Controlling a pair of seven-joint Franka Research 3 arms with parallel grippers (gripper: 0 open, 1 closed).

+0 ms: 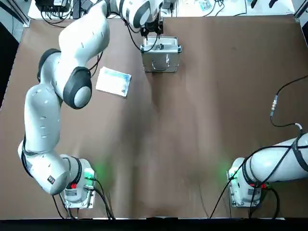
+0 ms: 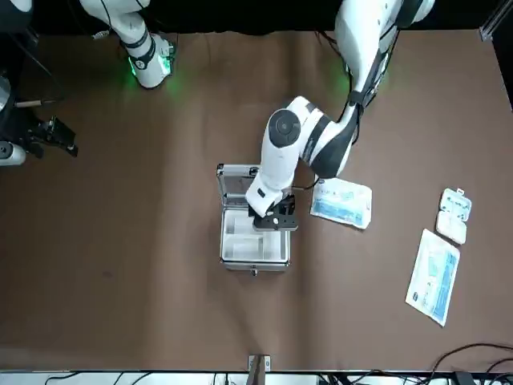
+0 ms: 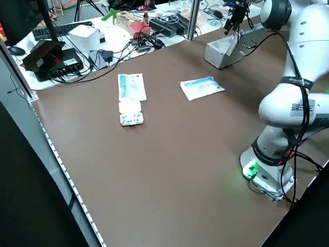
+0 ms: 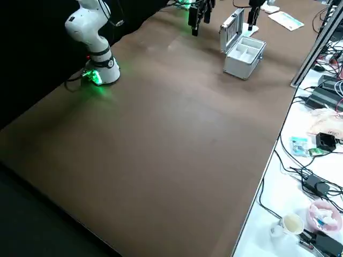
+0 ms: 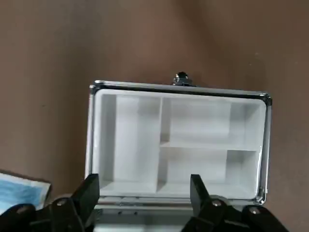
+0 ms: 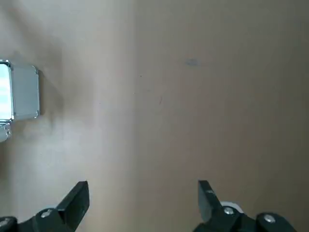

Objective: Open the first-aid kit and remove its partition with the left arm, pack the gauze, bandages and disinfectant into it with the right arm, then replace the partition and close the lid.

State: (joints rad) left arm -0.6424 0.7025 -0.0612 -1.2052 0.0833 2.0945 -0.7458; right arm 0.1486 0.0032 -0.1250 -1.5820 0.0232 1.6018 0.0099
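The first-aid kit [image 2: 255, 255] stands open at the far middle of the table, its lid [image 2: 238, 182] upright on the robot's side. The white partition [image 5: 161, 145] sits inside, splitting the case into compartments. My left gripper [image 5: 143, 186] hovers open just above the kit's lid-side edge, holding nothing; it also shows as the left gripper [image 2: 275, 220]. A flat blue-white packet [image 2: 342, 202] lies beside the kit; I cannot tell whether it is gauze or bandages. The disinfectant is out of view. My right gripper [image 6: 142, 191] is open and parked over bare table at the robot's right.
A longer blue-white packet [image 2: 433, 277] and a small white blister pack [image 2: 454, 214] lie near the table's far left corner. Cables and boxes crowd the bench [image 3: 92, 41] beyond the far edge. The brown table [image 1: 192, 144] stretches wide between the arm bases.
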